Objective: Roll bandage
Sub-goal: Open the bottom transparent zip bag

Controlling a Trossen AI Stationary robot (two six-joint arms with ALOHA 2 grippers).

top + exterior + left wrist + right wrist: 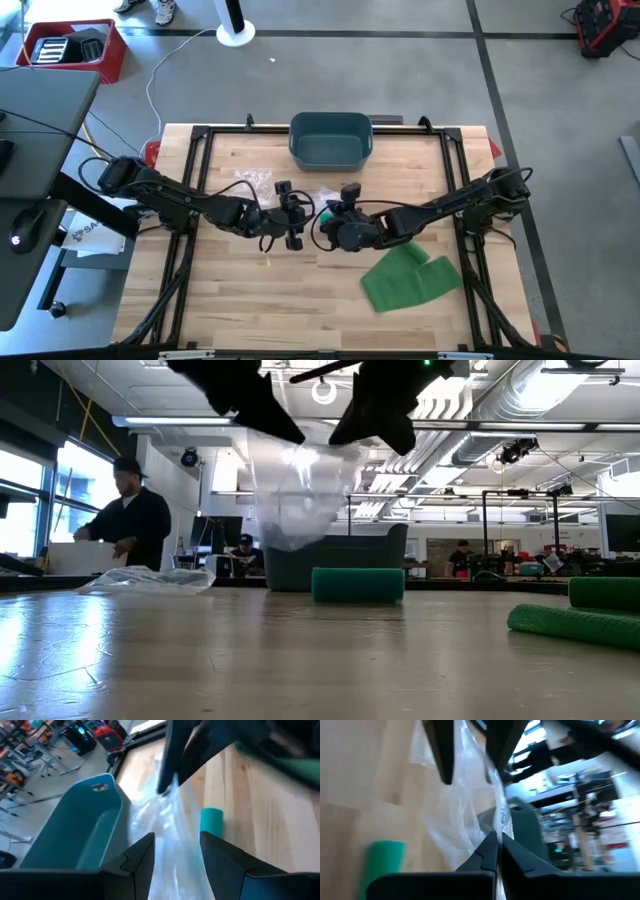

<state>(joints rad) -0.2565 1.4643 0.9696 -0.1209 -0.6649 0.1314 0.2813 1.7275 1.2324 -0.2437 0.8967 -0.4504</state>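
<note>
Looking down on your wooden table [240, 300], you see both dark arms meeting near its middle. Your right gripper [496, 851] is pinched shut on a clear plastic bag [300, 490], holding it up off the table. Your left gripper [176, 851] faces it with its fingers [142, 855] apart, the bag's film running between them; whether they press on it cannot be told.

A small rolled green bandage [357, 584] lies on the table beneath the raised bag, in front of a teal bin [330, 140] that sits at the table's far edge. A loose sheet of green bandage [408, 278] lies spread on the table to the right and nearer the front, partly under your right arm. Another piece of crumpled clear plastic [150, 580] rests on the table to the left of the bin.

Beyond the table, a person in dark clothes and a cap [125, 520] stands at a bench in the workshop. A red crate [72, 50] sits on the floor to the far left. Something small shows on the bin's wall in your left wrist view, but it cannot be made out.
</note>
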